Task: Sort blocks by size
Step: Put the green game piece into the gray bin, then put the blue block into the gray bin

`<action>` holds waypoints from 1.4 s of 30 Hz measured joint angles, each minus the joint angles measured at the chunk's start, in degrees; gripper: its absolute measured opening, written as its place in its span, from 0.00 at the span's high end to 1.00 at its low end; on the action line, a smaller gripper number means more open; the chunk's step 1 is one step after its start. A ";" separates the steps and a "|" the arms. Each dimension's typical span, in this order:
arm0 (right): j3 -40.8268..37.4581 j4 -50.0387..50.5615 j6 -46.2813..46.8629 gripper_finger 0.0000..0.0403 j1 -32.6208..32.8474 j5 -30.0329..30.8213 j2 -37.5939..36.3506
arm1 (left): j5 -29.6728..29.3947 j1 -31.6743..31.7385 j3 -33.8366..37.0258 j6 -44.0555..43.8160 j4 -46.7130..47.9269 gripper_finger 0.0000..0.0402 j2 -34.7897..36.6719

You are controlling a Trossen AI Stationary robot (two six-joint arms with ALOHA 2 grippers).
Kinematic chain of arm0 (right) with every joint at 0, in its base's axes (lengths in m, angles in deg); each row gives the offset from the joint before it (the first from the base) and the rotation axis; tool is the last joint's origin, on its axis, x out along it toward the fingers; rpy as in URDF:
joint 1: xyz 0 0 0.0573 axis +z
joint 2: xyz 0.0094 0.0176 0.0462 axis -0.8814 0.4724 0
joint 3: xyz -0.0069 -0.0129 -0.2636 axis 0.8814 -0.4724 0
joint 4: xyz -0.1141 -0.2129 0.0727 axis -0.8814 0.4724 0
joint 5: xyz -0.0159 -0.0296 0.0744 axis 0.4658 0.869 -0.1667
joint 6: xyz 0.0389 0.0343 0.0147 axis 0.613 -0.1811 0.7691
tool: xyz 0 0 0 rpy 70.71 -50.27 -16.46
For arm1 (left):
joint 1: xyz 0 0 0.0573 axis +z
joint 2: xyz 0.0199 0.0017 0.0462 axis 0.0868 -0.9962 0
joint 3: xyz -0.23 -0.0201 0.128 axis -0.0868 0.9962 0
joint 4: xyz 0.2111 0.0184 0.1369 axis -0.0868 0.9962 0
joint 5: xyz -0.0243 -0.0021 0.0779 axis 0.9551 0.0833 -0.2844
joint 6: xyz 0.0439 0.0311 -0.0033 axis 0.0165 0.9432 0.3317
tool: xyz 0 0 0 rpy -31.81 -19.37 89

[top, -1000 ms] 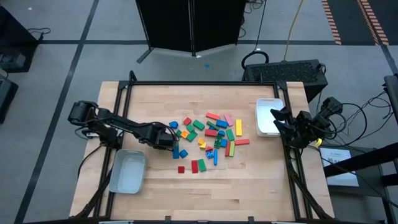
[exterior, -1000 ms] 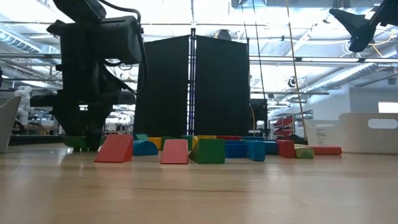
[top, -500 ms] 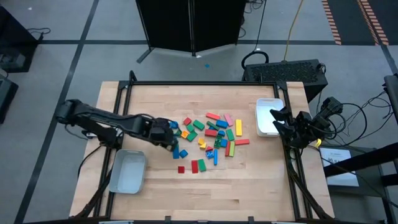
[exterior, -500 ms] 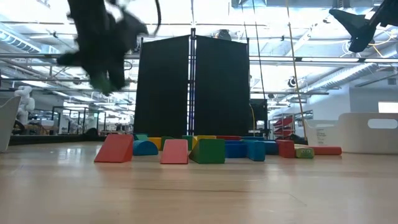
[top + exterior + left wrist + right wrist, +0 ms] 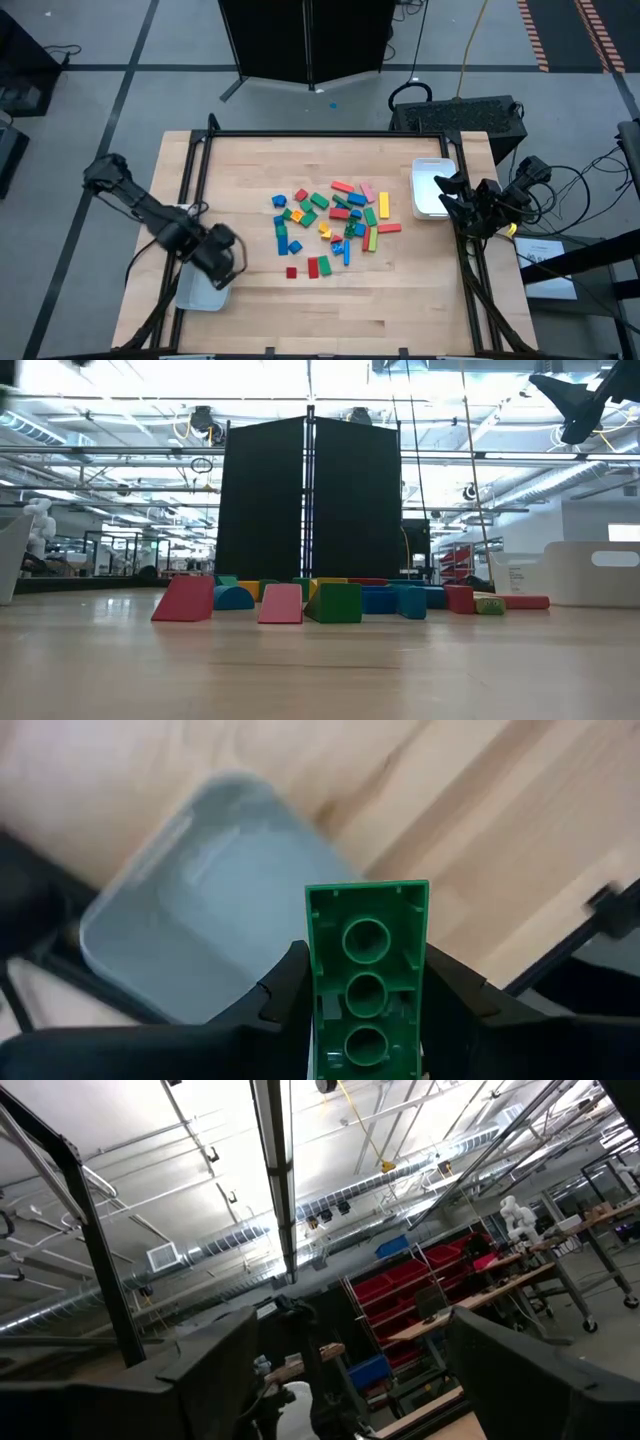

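The blocks (image 5: 335, 215) lie scattered in a loose pile at the table's middle; the low view shows them as a row (image 5: 335, 600). My left gripper (image 5: 218, 262) hangs over the pale left tray (image 5: 198, 292), pointing down, shut on a long green block (image 5: 367, 980). That tray (image 5: 190, 910) lies below the block in the left wrist view. My right gripper (image 5: 455, 195) waits at the table's right edge beside the right tray (image 5: 430, 187). It is open, its fingers (image 5: 210, 1370) wide apart with nothing between them, pointing up into the room. My left gripper pinches the green block by its two long side walls (image 5: 312, 965) between its two fingers (image 5: 280, 998). The fingers come from above, pointing down. The block's hollow underside, with its round tubes, shows in the wrist view. The block is lifted clear, above the tray.
Bare wood lies between the pile and the left tray (image 5: 250, 285). A black frame rail (image 5: 190, 180) runs along the table's left side and another along the right (image 5: 480, 290).
My left gripper has risen from the pile's left edge with the green block, swung toward the table's near left and rolled about its pointing line. It now stands over the left tray. The block is lifted clear of the table.
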 joint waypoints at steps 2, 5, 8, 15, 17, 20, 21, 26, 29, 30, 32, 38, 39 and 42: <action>0.00 -0.02 0.00 0.22 0.00 0.00 0.00 | -0.02 -2.69 0.19 -2.77 -0.31 0.70 0.04; 0.00 -0.01 -0.02 0.22 0.00 0.00 0.00 | -0.10 -6.07 0.72 -6.57 0.00 0.70 0.02; 0.00 -0.02 0.15 0.22 0.02 0.00 0.00 | -0.15 -8.28 1.39 -11.27 1.24 0.70 0.04; 0.00 -0.02 0.17 0.22 0.00 0.00 0.00 | -0.29 -9.80 2.87 -17.68 1.24 0.38 0.02; 0.00 0.00 0.15 0.22 0.02 0.00 0.00 | -0.29 -9.76 2.93 -17.82 1.27 0.30 0.02; 0.00 -0.02 0.15 0.22 0.02 0.00 0.00 | -0.75 -9.40 2.94 -19.23 1.31 0.24 0.02; 0.00 -0.02 0.15 0.22 0.00 0.00 0.00 | -1.17 -9.19 2.95 -19.58 1.29 0.23 0.02; 0.00 -0.02 0.08 0.22 0.01 0.00 0.00 | -9.76 -4.70 2.93 -20.71 0.64 0.24 0.02; 0.00 -0.02 0.04 0.22 0.02 -0.01 0.00 | -17.16 1.33 2.94 -19.88 -0.94 0.26 0.04; 0.00 -0.02 0.02 0.22 0.01 -0.01 0.00 | -18.80 3.64 2.95 -18.80 -1.94 0.27 0.04; 0.00 -0.02 0.00 0.22 0.02 -0.02 0.00 | -20.86 8.52 2.93 -15.30 -4.39 0.28 -0.14; 0.00 0.39 0.14 0.22 0.02 -0.03 0.00 | -21.99 20.56 2.93 -2.36 -13.59 0.28 -4.52; 0.00 0.59 0.31 0.22 0.01 -0.04 0.00 | -21.84 21.95 2.91 -2.04 -14.45 0.28 -5.69; 0.00 1.60 1.58 0.22 0.02 -0.06 -0.01 | -21.73 25.21 2.91 -2.00 -15.13 0.29 -9.53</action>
